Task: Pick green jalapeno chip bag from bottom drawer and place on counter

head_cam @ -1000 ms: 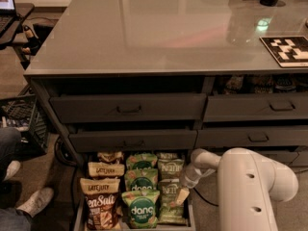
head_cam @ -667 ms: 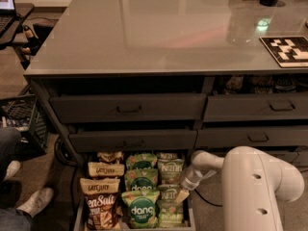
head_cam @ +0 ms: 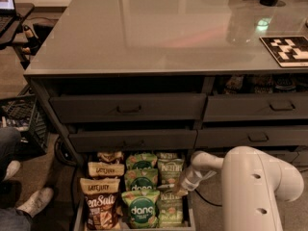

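The bottom drawer point(head_cam: 191, 214) is pulled open at the bottom of the view, filled with chip bags in three columns. The right column holds dark olive-green Kettle jalapeno bags: one point(head_cam: 170, 170) in the middle row, one point(head_cam: 169, 210) at the front, one point(head_cam: 166, 155) at the back. My gripper point(head_cam: 182, 191) reaches down from the white arm point(head_cam: 255, 186) on the right, at the drawer's right side between the middle and front Kettle bags. The glossy grey counter point(head_cam: 159, 28) spans the top.
Bright green dang bags point(head_cam: 141, 209) fill the middle column, tan Late July bags point(head_cam: 100, 207) the left. Closed drawers point(head_cam: 127, 108) sit above. A black-and-white marker board point(head_cam: 287, 49) lies on the counter's right. A person's shoes point(head_cam: 33, 201) are at left.
The arm has shifted slightly; the gripper stays low at the right column of bags. The front Kettle bag has shifted slightly.
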Motion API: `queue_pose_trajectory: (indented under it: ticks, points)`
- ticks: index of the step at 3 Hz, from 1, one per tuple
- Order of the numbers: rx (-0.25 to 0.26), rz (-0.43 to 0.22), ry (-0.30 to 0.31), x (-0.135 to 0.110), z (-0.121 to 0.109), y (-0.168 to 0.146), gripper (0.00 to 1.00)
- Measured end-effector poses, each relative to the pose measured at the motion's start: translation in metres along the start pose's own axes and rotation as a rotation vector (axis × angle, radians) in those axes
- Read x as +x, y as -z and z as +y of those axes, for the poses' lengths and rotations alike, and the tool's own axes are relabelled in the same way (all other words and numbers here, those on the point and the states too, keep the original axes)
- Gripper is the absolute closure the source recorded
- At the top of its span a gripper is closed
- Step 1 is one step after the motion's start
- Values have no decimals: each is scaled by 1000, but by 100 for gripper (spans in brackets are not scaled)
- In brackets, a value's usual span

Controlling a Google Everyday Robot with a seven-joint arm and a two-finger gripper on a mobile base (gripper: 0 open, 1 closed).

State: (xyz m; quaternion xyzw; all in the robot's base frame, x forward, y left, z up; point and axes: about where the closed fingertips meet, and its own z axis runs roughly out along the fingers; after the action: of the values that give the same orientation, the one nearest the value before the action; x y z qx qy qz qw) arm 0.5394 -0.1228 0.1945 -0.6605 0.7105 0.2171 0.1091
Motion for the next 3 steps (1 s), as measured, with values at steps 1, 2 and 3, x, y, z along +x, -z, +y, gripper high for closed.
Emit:
queue_pose_trajectory:
  ticks: [1,2,3]
  points:
    - [0,0,0,0,0,0,100]
    - [0,0,0,0,0,0,82]
    - [0,0,0,0,0,0,59]
